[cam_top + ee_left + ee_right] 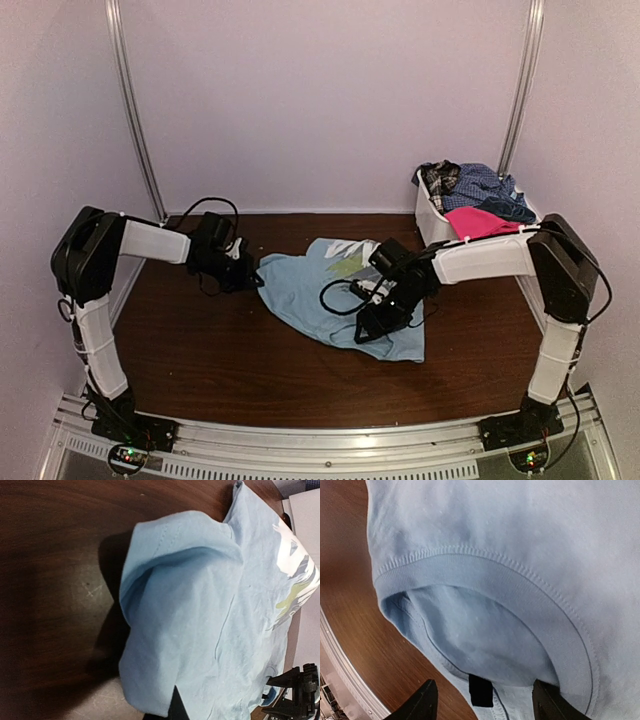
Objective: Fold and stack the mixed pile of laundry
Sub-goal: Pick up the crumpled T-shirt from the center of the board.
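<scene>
A light blue T-shirt with a pale print lies crumpled mid-table. My left gripper is at its left edge, shut on a fold of the T-shirt. Cloth fills much of the left wrist view, with the dark fingertips at its bottom edge. My right gripper is over the shirt's near right part. In the right wrist view it stands open at the ribbed collar, a black label between its fingers. The rest of the laundry pile fills the basket: plaid, blue check, hot pink and navy pieces.
The white plastic basket stands at the back right corner against the wall. A metal rail runs along the near edge by both arm bases. Bare brown tabletop shows left of and in front of the shirt.
</scene>
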